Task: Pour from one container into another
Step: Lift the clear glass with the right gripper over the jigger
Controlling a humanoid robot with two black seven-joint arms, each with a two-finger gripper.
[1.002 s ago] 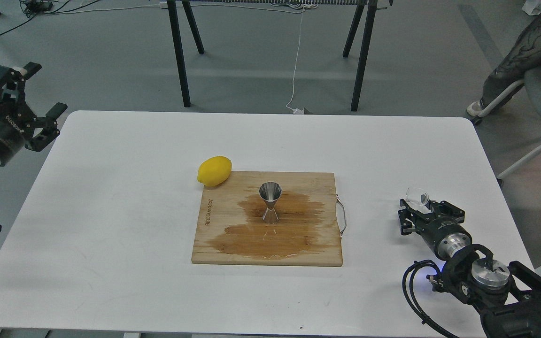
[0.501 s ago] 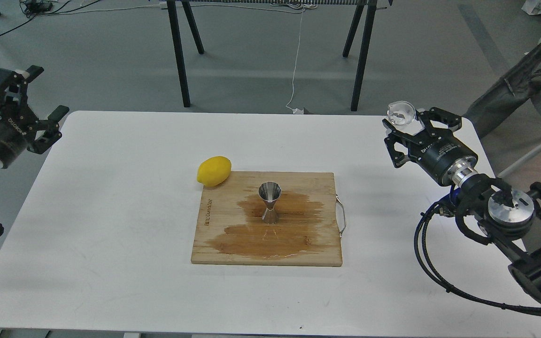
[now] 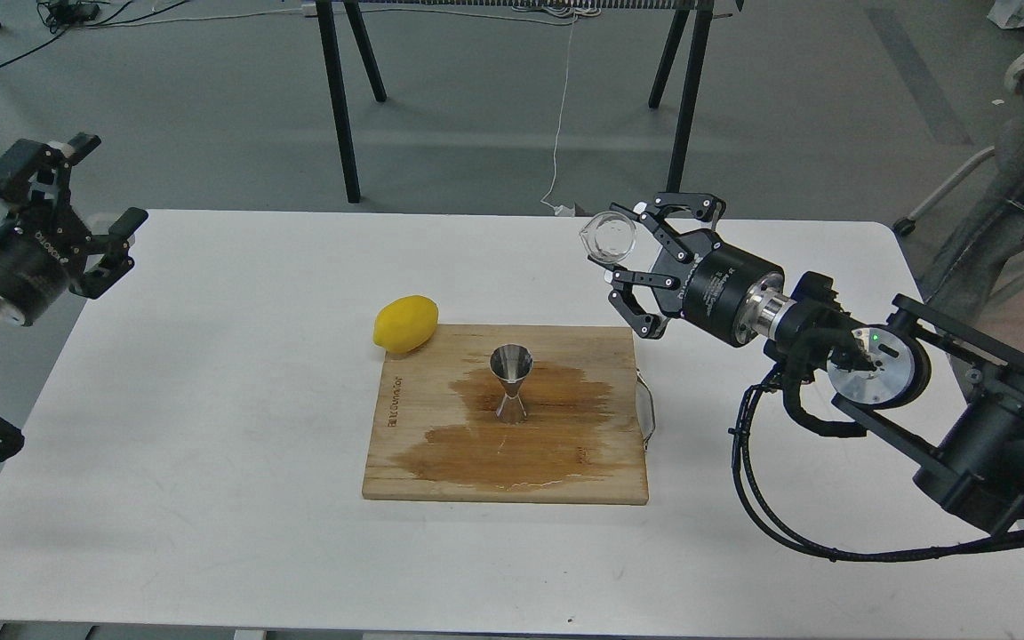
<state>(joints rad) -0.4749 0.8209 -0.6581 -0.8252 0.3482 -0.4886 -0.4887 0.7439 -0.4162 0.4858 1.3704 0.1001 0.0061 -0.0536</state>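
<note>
White table (image 3: 210, 427) on grey floor. Wet-stained board (image 3: 405, 462) sits at centre, jigger (image 3: 511, 382) upright on it, lemon (image 3: 405, 323) touching the board's far-left corner. Right gripper (image 3: 632, 271) is raised above the board's far-right corner, fingers spread apart, cup (image 3: 608, 237) held at the upper fingertips, tipped on its side, right of the jigger. Left gripper (image 3: 76, 213) hangs off the table's left edge, fingers spread, holding nothing.

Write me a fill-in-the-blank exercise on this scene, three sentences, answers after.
1. The right end effector holds a clear glass ____.
2. The jigger stands upright on the wooden ____.
3. The yellow ____ lies at the board's far left corner.

Answers: cup; board; lemon
</note>
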